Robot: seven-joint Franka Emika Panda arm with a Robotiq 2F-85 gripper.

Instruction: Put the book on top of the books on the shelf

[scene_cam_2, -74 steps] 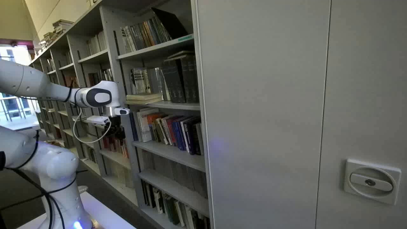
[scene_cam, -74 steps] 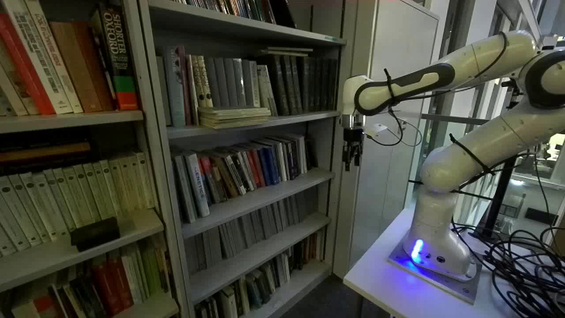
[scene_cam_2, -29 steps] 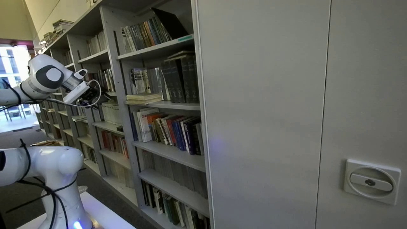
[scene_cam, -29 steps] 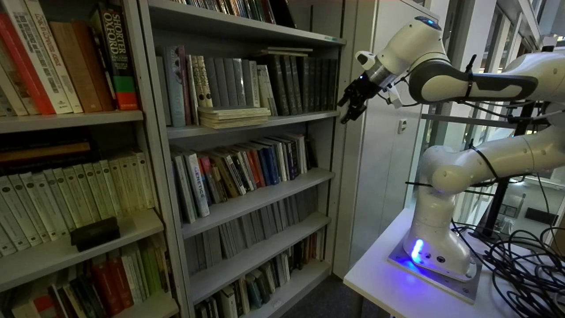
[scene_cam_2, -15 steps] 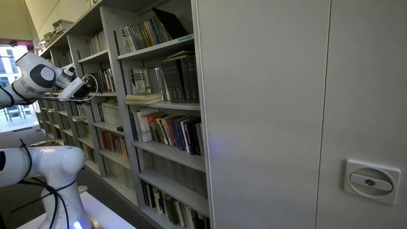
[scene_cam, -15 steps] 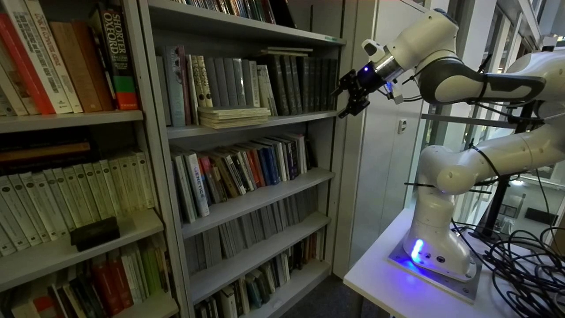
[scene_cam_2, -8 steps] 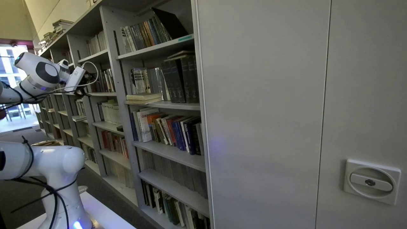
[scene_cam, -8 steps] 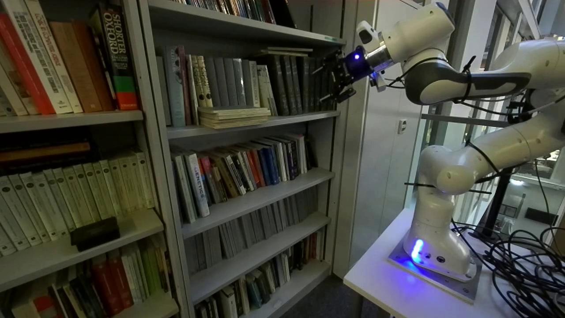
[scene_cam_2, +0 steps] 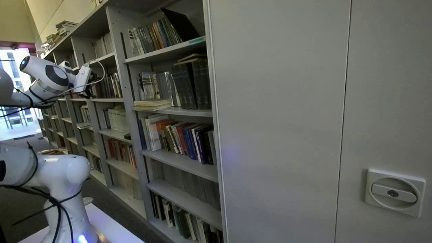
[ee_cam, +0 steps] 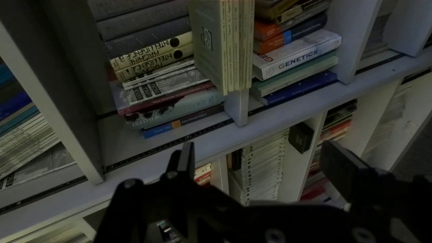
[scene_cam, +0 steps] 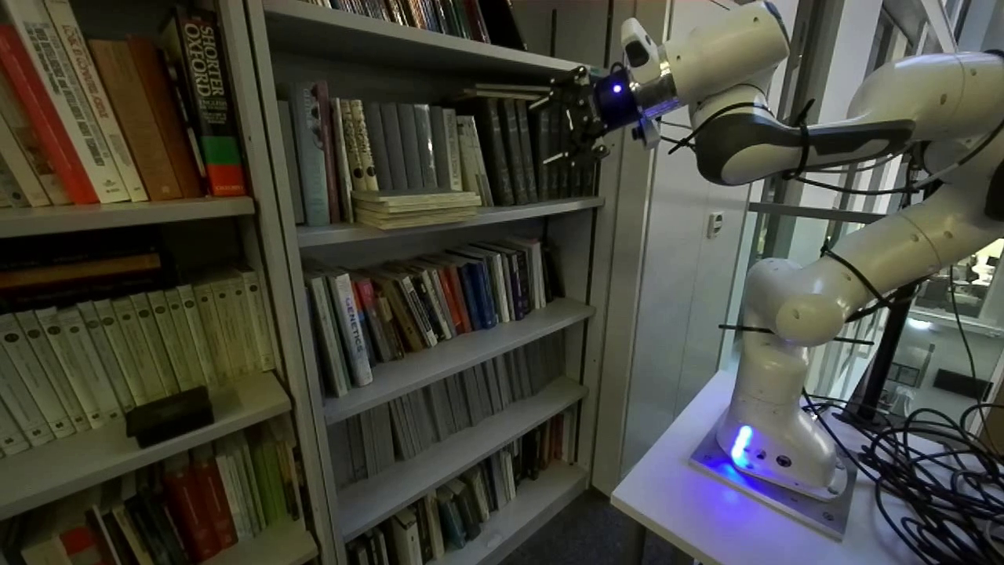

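Gripper (scene_cam: 543, 131) has risen, facing books (ee_cam: 152, 52) lettered "MACHINE INTELLIGENCE" and, dimly, perhaps "GLEITMAN".

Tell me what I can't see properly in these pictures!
Dark hardbacks: some spines are hidden behind the jaws in an exterior view.
Grey hardbacks: cut off by the wrist view's top edge.
Row of pale matching volumes: titles too small and blurred in the wrist view.
Robot arm: runs past a side edge in both exterior views.
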